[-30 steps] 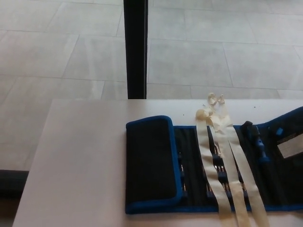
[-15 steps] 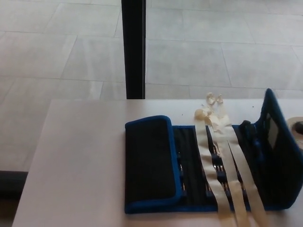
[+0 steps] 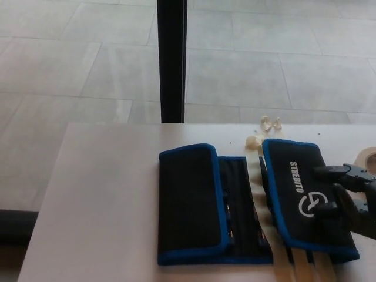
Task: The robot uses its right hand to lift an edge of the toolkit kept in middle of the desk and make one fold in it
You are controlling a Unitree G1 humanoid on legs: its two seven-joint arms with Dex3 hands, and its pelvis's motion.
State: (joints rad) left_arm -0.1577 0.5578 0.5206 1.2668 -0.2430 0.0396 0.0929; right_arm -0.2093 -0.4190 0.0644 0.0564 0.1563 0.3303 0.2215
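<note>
On the pale, smooth desk [image 3: 100,205] we start at the left, where nothing of the robot's left hand comes into the head view, so we say nothing of its fingers. Moving across, we come to the one black fabric toolkit with blue piping [image 3: 235,205], lying in the middle of the desk toward the near edge. We count two flaps turned over onto it: a plain black left flap [image 3: 188,202] lying flat, and a right flap printed with white lettering and a round logo [image 3: 305,197], folded inward over the tool pockets. Between the two, a narrow open strip of pockets shows, with one set of cream ribbon ties [image 3: 258,141] trailing out past the far edge and again at the near edge. At the far right we find the robot's black right hand [image 3: 346,197], the only hand in sight, its thick fingers [image 3: 332,172] resting on the outer edge of that right flap; whether they pinch the cloth or merely press on it we cannot tell. A pale roll [image 3: 367,157] peeks out behind the hand at the picture's edge. We judge the fold to be made and the step in hand to be laying it down; the next move calls for letting go cleanly and drawing the hand away to the right without dragging the flap open again.
</note>
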